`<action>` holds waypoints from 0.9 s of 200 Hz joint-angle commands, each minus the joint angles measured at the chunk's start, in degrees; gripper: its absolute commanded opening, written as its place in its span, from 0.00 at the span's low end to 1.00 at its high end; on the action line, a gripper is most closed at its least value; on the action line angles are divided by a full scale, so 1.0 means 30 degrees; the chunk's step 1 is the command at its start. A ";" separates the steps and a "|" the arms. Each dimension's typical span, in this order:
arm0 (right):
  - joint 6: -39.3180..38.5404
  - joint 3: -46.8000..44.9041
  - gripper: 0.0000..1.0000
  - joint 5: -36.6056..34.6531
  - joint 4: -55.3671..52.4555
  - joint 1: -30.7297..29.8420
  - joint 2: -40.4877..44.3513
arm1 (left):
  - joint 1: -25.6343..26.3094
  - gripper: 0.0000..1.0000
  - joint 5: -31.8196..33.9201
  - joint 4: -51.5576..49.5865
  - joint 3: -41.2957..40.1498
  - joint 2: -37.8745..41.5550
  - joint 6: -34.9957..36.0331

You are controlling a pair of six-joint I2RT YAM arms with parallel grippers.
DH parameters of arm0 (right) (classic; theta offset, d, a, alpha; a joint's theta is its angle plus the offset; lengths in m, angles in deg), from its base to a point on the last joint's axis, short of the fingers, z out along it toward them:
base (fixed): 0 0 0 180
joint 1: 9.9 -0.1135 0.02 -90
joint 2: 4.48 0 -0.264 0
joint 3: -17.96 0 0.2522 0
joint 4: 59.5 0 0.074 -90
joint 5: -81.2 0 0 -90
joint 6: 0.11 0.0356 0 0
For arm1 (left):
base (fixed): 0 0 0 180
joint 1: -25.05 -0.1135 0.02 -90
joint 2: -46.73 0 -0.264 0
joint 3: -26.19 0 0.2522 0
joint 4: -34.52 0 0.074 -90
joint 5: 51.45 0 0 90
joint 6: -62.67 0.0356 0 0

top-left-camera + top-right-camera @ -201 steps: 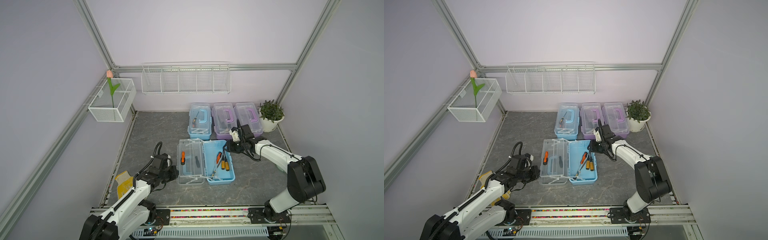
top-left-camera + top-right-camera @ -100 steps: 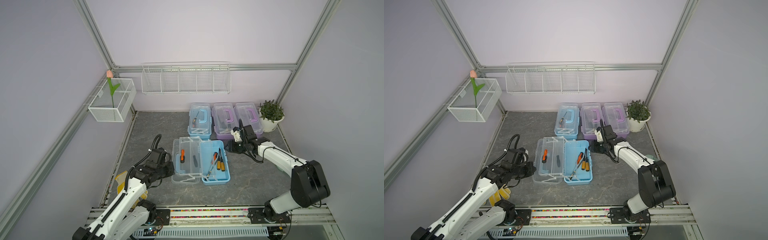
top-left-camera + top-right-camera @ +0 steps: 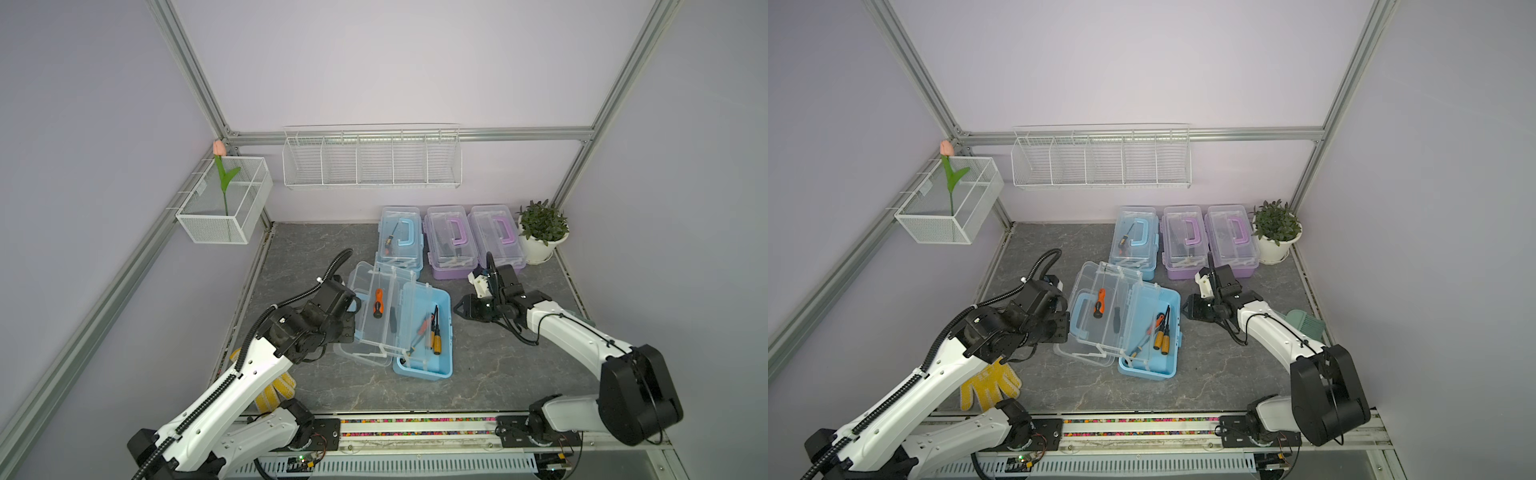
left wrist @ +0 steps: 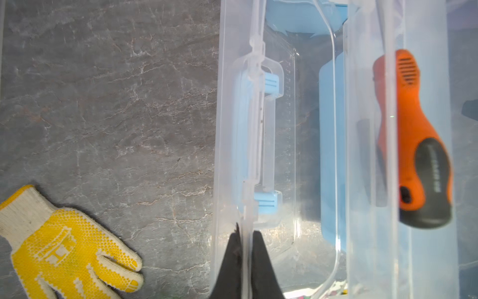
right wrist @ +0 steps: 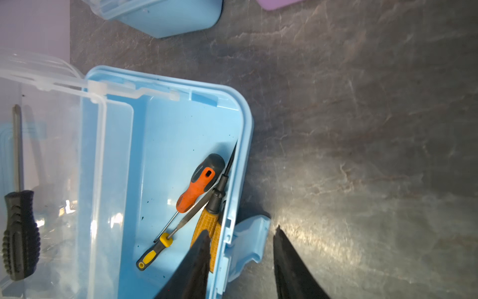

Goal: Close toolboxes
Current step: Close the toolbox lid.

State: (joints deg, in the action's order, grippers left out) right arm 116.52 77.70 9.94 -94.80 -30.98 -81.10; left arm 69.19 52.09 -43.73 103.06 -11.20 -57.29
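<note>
An open light blue toolbox [image 3: 436, 357] stands mid-table with screwdrivers [image 5: 199, 183] in its base. Its clear lid [image 4: 230, 129] is tilted up off the table, and a clear tray with an orange screwdriver [image 3: 377, 302] leans with it. My left gripper [image 4: 245, 233] is shut on the lid's rim, and in both top views it sits at the lid's left side [image 3: 1064, 324]. My right gripper [image 5: 241, 230] is open at the box's right wall, one finger over the inside and one outside the blue latch [image 5: 254, 233]. Three shut toolboxes line the back: light blue [image 3: 400, 237], purple [image 3: 451, 241], purple [image 3: 496, 235].
A yellow glove [image 3: 988, 384] lies on the table under my left arm. A potted plant [image 3: 540, 232] stands at the back right. White wire baskets hang on the back wall [image 3: 372, 162] and left wall [image 3: 224, 203]. A green brush [image 3: 1304, 324] lies by the right edge.
My left gripper has risen with the lid's rim, so the lid and tray went from lying flat to tilting up. The box shifted slightly. The right gripper moved a little toward the front.
</note>
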 commanded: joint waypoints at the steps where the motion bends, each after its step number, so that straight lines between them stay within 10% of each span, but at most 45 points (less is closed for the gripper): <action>1: 0.0574 -0.0822 0.42 0.0899 0.0422 0.0025 0.0884 | 0.1644 0.00 0.2194 0.0386 0.1576 -0.0692 -0.1109; 134: -0.0519 -0.0192 0.36 -0.3800 -0.5348 0.0320 0.3535 | 0.4300 0.00 0.5052 0.0348 0.3274 -0.3748 -0.2449; 180: -0.0356 -0.1377 0.31 -0.1543 -0.2563 0.0228 0.1803 | 0.4308 0.00 0.4950 0.0669 0.3256 -0.4244 -0.2216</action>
State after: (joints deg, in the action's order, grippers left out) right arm 116.02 75.80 2.68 -105.88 -29.87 -72.84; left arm 82.06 64.03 -45.50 111.69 -24.42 -61.42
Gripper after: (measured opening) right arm 0.332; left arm 0.067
